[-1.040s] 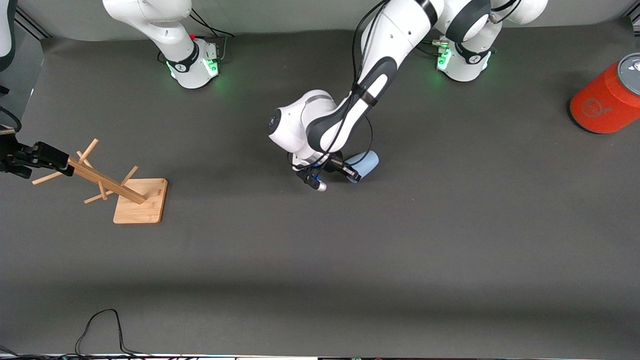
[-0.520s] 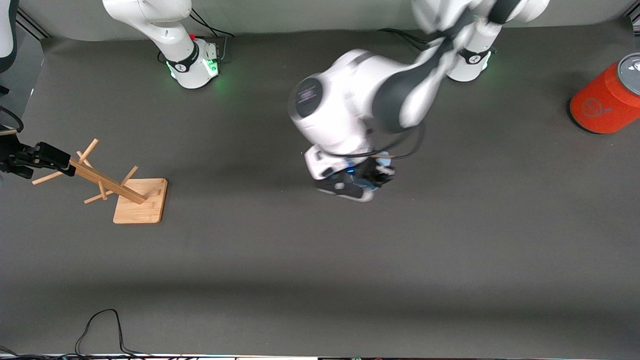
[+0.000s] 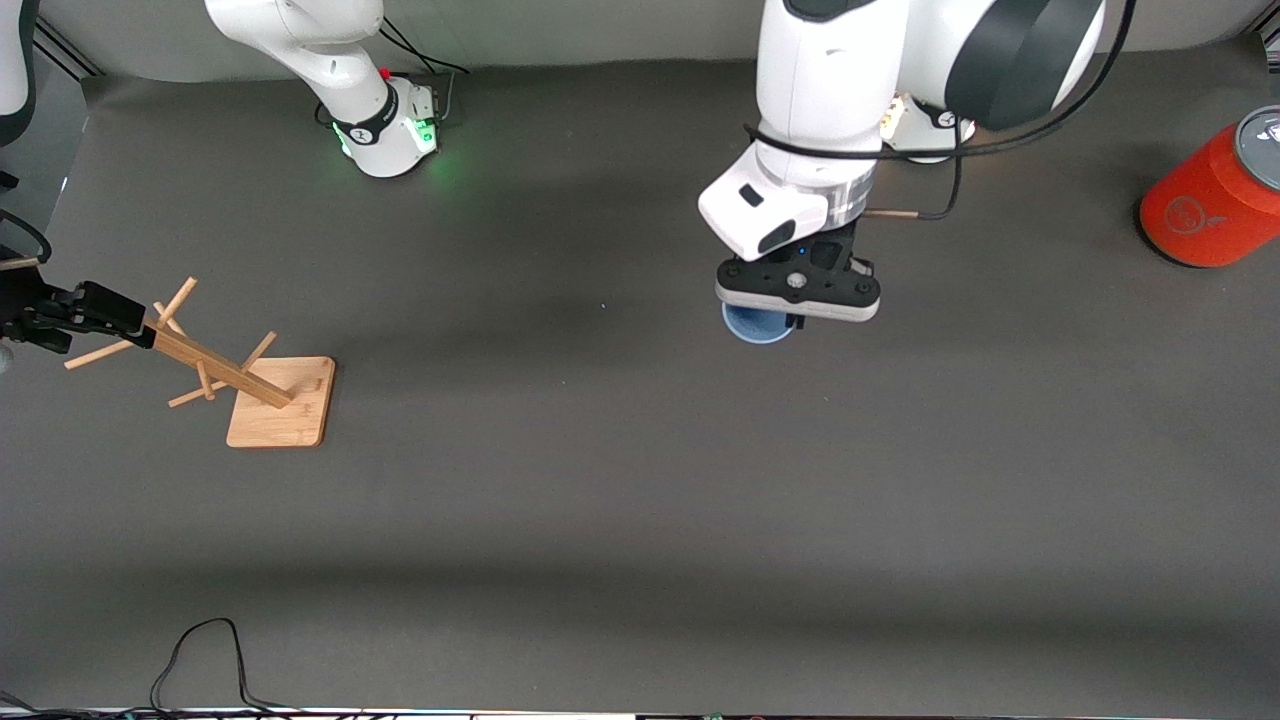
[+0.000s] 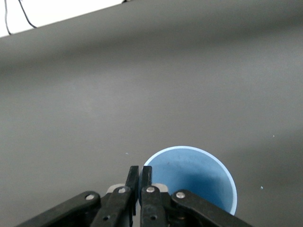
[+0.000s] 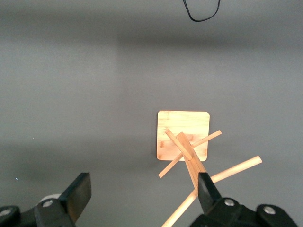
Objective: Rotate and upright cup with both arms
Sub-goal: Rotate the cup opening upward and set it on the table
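The left gripper (image 4: 138,187) pinches the rim wall of the upright light-blue cup (image 3: 757,325) mid-table; thin, light, slick plastic, best held at the rim. The right gripper (image 5: 142,189) waits, jaws spread, above the wooden rack (image 3: 240,375).

The cup (image 3: 757,326), a small light-blue plastic tumbler with no handle and a smooth round rim, stood upright with its open mouth facing up. It sat directly under the left gripper (image 3: 797,303), pinched at the rim, one finger inside the wall and one outside. In the left wrist view the cup (image 4: 191,177) showed its empty blue interior just beside the closed fingers (image 4: 146,177) of the left gripper (image 4: 139,178).
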Robot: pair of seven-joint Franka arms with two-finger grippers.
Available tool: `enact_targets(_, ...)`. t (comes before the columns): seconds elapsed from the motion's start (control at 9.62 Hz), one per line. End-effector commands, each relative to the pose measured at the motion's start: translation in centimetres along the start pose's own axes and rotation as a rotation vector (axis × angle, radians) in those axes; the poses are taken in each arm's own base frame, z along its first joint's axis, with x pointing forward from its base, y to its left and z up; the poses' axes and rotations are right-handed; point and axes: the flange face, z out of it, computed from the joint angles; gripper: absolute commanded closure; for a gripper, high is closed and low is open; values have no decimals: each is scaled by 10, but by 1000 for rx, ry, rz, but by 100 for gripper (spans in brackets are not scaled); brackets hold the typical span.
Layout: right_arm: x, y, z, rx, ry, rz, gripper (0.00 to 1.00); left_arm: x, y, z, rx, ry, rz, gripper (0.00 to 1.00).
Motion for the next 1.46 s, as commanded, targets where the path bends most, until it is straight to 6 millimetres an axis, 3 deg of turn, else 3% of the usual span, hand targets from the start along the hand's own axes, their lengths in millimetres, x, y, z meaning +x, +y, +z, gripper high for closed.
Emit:
enact_targets(0.0,-3,-1,-6,-1,3,-8,0,-17,13,47,-51,29,-77,100)
enact_targets(0.31,-2,0,-6,-3,3,-6,0,-36,27,115,-114,114,-121,100)
enact_targets(0.83,-3,-1,-6,-1,1,-8,0,-71,30,218,-188,184,-101,100)
enact_targets(1.25,-3,-1,-4,0,-3,-8,0,-82,41,267,-122,237,-73,100)
enact_targets(1.35,-3,-1,-4,0,-5,-8,0,-88,46,270,-92,272,-85,100)
